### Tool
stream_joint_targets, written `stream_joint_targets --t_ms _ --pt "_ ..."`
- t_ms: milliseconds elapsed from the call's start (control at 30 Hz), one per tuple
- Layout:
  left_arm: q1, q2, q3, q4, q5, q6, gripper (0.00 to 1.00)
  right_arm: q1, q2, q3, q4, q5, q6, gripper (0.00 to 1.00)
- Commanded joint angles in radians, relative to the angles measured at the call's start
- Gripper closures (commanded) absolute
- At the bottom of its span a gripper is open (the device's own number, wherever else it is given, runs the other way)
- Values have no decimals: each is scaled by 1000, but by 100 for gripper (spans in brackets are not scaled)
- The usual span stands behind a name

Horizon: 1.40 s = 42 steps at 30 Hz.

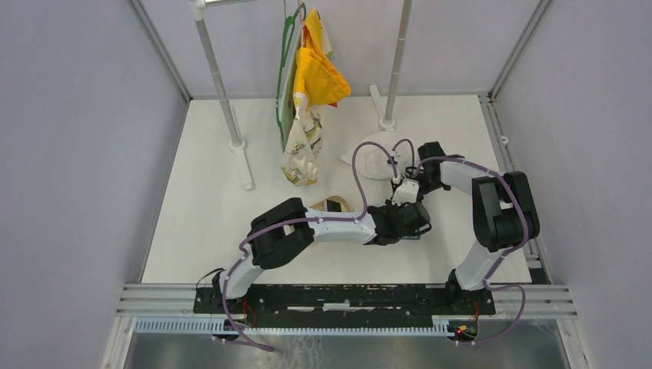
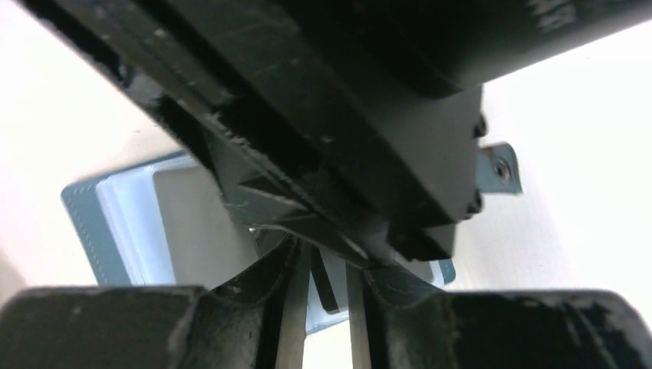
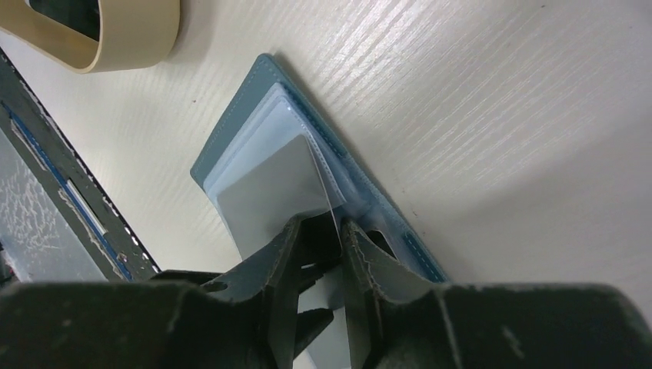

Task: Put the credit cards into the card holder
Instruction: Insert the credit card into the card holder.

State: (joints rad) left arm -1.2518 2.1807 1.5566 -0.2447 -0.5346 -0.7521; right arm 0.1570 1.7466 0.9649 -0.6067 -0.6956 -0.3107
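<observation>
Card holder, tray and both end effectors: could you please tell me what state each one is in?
Card holder: lying open on the table, clear sleeves exposed.
Sleeve leaf: partly lifted off the stack.
Right end effector: jaws slightly apart around the sleeve leaf's edge.
Left end effector: jaws slightly apart, low over the card holder; grip unclear.
Tan tray: on the table, one dark credit card inside.

Dark arm housing (image 2: 346,115) hides part of the card holder (image 2: 86,223); the tan tray (image 3: 134,42) is cropped at top.
</observation>
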Motion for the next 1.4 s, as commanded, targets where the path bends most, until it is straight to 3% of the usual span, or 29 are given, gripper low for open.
stream_joint_targets --t_ms 0,333,633,867,1000,1133,1367 --pt "11 -56 -27 -41 -88 -38 69 -2 -48 39 -5 83 -39 68" --pt "12 -101 -40 -26 -68 -7 64 -4 -106 61 -15 73 -74 67" --pt "12 -289 -216 183 48 116 63 -18 -176 84 -20 39 -116 67" --pt "33 -363 -301 117 -6 146 63 -26 -343 44 62 14 -194 68" --pt "107 -359 -316 71 62 134 69 -26 -487 -59 172 -39 -284 71" --pt "181 -340 -301 49 118 159 76 -26 -533 -154 118 -176 -555 79" --pt "243 -233 -217 -37 149 218 88 -9 -428 -137 44 -88 -539 86"
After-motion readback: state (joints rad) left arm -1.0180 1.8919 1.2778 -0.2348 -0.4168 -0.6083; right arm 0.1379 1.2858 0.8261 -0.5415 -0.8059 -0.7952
